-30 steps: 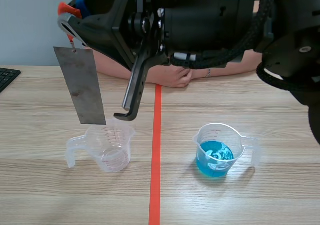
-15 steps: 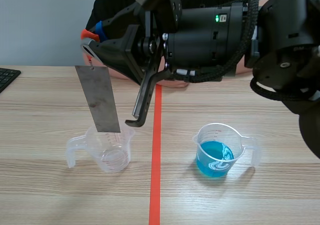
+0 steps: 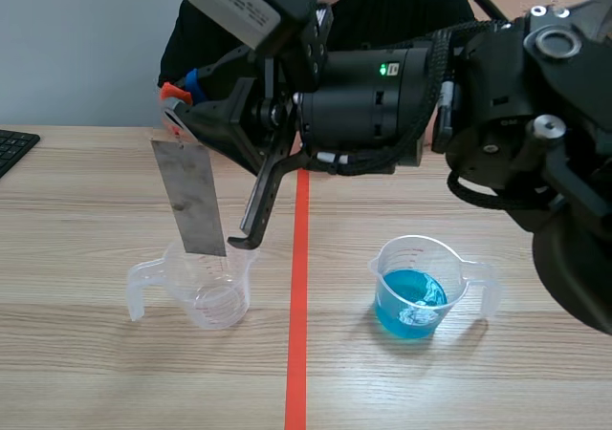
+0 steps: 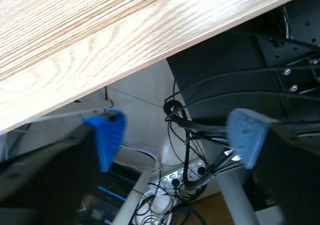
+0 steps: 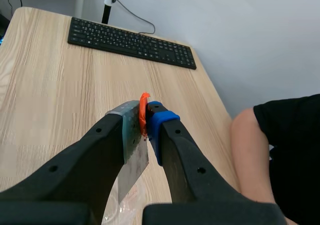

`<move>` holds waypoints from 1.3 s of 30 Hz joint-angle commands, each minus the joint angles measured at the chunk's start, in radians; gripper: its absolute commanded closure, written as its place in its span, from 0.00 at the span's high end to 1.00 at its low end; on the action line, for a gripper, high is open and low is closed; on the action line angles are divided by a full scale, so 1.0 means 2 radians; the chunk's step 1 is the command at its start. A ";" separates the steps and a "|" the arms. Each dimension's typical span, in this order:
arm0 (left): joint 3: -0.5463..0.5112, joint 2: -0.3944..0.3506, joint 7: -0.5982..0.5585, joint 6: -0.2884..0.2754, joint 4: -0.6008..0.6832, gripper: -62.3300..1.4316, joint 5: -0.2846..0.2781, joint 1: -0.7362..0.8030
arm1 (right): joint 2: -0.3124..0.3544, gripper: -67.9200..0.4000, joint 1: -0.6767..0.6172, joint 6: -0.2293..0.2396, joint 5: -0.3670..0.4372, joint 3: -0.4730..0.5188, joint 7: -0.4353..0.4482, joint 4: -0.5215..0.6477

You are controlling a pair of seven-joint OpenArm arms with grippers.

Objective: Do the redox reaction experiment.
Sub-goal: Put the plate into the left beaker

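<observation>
1. The right gripper (image 3: 177, 105) is reaching in from across the tape line (image 3: 298, 334). It is pinching narrowly on the orange clip (image 3: 170, 93) at the top of the metal plate (image 3: 191, 199). Held that way, the plate is hanging free and slightly tilted, and the pads are not touching its faces.
2. The plate is hanging right over the empty cup (image 3: 206, 287), with its lower edge at the cup's rim. I cannot tell whether the edge is already dipping inside.
3. The cup of blue solution (image 3: 413, 291) is standing well apart from the empty cup, on the far side of the tape line. Its handle is pointing away from the empty cup.
4. My judgement is that the reaction is not yet starting: the plate is over the dry cup, not the liquid. The plate would need lowering without knocking that light cup.
5. The left gripper (image 4: 176, 135) is gaping wide and holding nothing. It is hanging at the table (image 4: 100, 40) edge, far from the empty cup and probably parked out of the way.
6. A person's arm (image 5: 255, 150) is resting on the table beyond the empty cup.
</observation>
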 commanded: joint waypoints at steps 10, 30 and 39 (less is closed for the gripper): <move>-0.001 0.003 -0.005 0.003 0.008 1.00 0.007 0.004 | -0.024 0.03 0.013 -0.004 -0.047 -0.028 0.039 -0.060; -0.001 0.003 -0.015 0.002 0.008 1.00 0.008 0.004 | -0.048 0.06 0.016 -0.007 -0.138 -0.030 0.087 -0.120; -0.001 0.003 -0.014 0.002 0.008 1.00 0.008 0.004 | -0.048 0.24 0.016 -0.001 -0.138 -0.030 0.087 -0.120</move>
